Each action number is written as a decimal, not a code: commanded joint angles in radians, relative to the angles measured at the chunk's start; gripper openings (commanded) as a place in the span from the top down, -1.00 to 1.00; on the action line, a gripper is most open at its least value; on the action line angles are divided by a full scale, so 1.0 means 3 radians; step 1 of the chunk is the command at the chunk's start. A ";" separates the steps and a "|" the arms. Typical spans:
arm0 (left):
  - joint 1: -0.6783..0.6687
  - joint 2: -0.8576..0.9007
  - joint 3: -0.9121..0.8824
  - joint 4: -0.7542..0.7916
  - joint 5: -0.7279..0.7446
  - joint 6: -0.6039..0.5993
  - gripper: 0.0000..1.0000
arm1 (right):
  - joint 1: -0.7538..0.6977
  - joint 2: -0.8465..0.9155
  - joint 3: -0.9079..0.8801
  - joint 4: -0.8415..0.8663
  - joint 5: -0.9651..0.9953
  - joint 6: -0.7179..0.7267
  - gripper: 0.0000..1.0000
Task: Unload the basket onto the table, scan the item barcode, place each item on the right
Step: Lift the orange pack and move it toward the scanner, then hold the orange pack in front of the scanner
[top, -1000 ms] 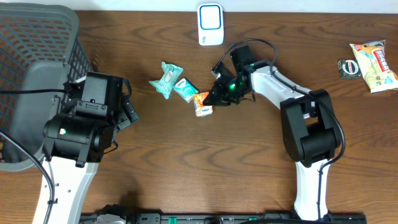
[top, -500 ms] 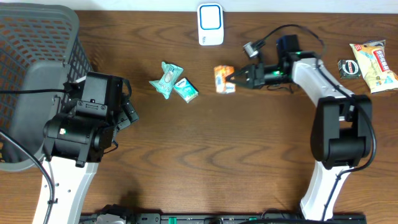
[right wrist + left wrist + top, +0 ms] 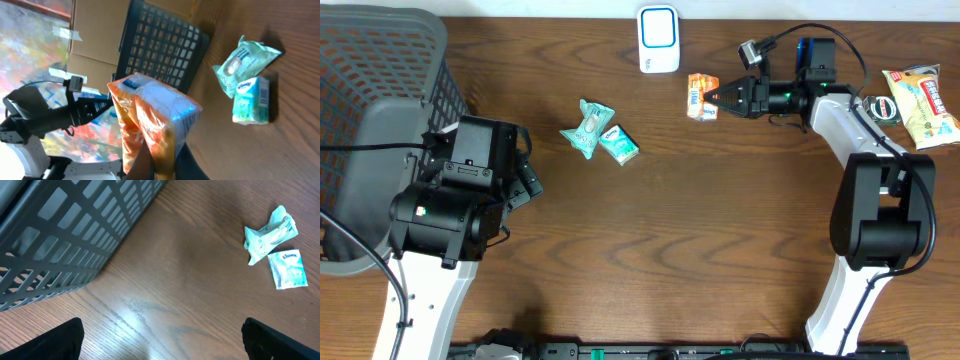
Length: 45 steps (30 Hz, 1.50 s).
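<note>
An orange-and-white snack packet (image 3: 701, 96) hangs off the table just right of the white barcode scanner (image 3: 659, 39) at the back edge. My right gripper (image 3: 719, 99) is shut on the packet's right end, arm stretched out level. In the right wrist view the orange packet (image 3: 150, 117) rises from between my dark fingers (image 3: 143, 162), pinched at its bottom seam. My left gripper (image 3: 162, 340) is open and holds nothing, its tips low over bare wood beside the basket; in the overhead view its fingers are hidden under the left arm's body (image 3: 455, 195).
A grey mesh basket (image 3: 375, 100) fills the far left corner. A teal wipes pack (image 3: 588, 127) and a small tissue pack (image 3: 619, 146) lie mid-table. A yellow snack bag (image 3: 922, 105) and a dark squarish packet (image 3: 882, 109) sit at the far right.
My right gripper has lifted the orange packet from beside the tissue pack and carried it right and toward the back, near the scanner. The left arm has not moved.
</note>
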 commanded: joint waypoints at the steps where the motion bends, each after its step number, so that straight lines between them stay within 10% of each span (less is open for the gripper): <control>1: 0.0018 -0.0004 0.0006 -0.0011 -0.0067 -0.0015 -1.00 | 0.0102 -0.0065 0.0008 0.0075 -0.0104 0.0177 0.98; 13: 0.0018 -0.0004 0.0006 -0.0011 -0.0067 -0.0015 -1.00 | 0.0394 -0.0065 0.0006 0.0126 0.0584 0.0177 0.98; 24: 0.0018 -0.0004 0.0006 -0.0011 -0.0067 -0.0015 -1.00 | 0.0837 -0.0066 0.0108 -0.0029 0.4261 -0.0591 0.97; 30: 0.0018 -0.0004 0.0006 -0.0011 -0.0067 -0.0015 -1.00 | 0.1157 -0.0038 0.0139 0.0804 0.6036 -0.2082 0.97; 38: 0.0018 -0.0004 0.0006 -0.0011 -0.0067 -0.0015 -1.00 | 0.1275 0.0085 0.0160 0.2375 0.6128 -0.2653 0.98; 45: 0.0018 -0.0004 0.0006 -0.0011 -0.0067 -0.0015 -1.00 | 0.1273 0.0394 0.0827 0.2169 0.5852 -0.2556 0.98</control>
